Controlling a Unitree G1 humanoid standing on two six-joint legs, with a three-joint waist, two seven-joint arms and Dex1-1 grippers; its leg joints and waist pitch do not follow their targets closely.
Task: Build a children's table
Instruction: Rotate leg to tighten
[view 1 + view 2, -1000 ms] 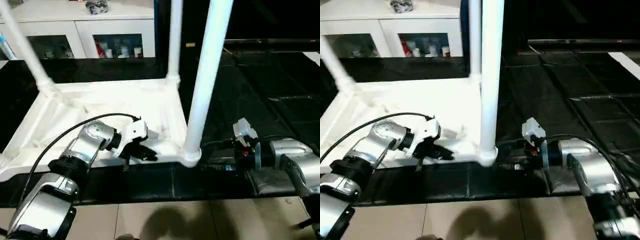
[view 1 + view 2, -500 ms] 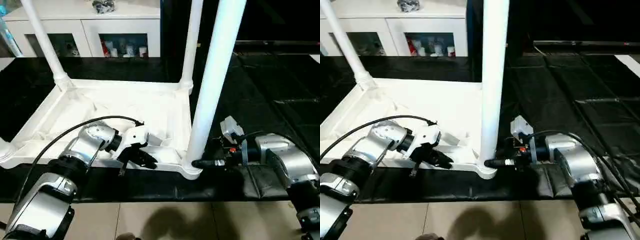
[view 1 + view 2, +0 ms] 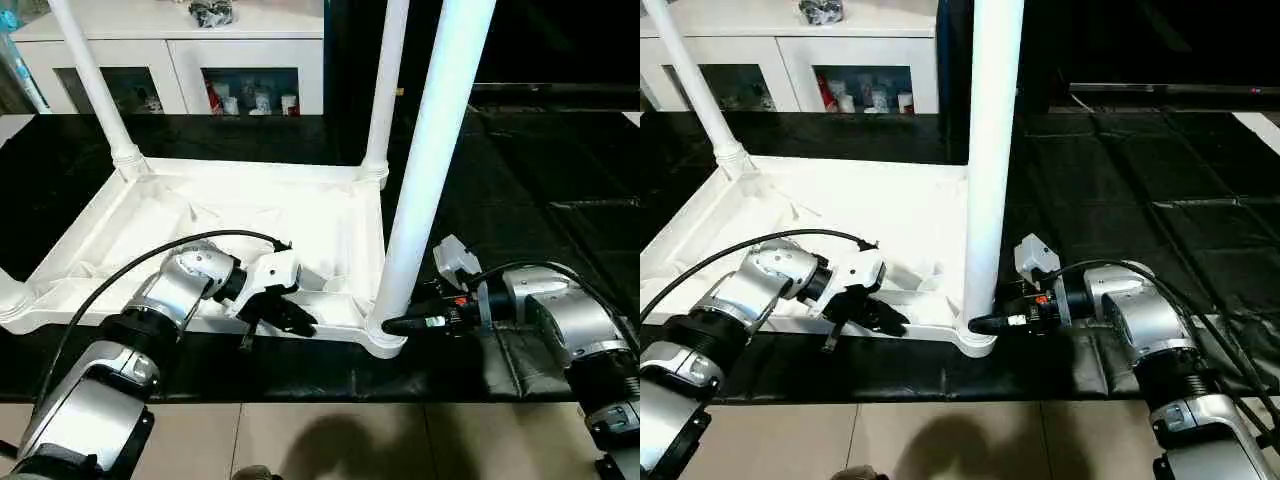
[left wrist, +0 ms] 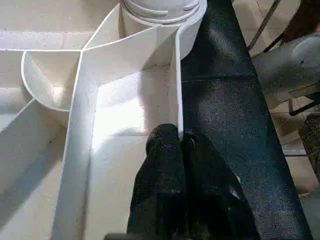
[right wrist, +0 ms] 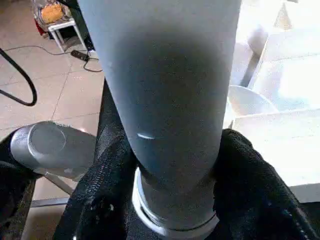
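Observation:
The white tabletop [image 3: 250, 205] lies upside down on a black mat, ribs facing up. Three white legs stand upright in its corner sockets: far left [image 3: 95, 85], far right [image 3: 385, 80] and near right [image 3: 430, 150]. My left gripper [image 3: 300, 322] is shut on the tabletop's thin near rim [image 4: 177, 100], one black finger [image 4: 160, 165] on each side of the wall. My right gripper [image 3: 395, 322] reaches in from the right at the foot of the near right leg [image 5: 170, 100], just above its socket. Its fingers [image 5: 107, 190] press against both sides of that leg.
A white cabinet [image 3: 180, 50] with glass doors stands behind the tabletop. The black mat [image 3: 520, 180] stretches far to the right. Beige floor tiles [image 3: 330, 440] run along the near edge. A black cable [image 3: 120, 275] loops over my left forearm.
My right gripper has moved left to the foot of the near right leg and closed around it. The left gripper keeps its hold on the rim. The camera has shifted.

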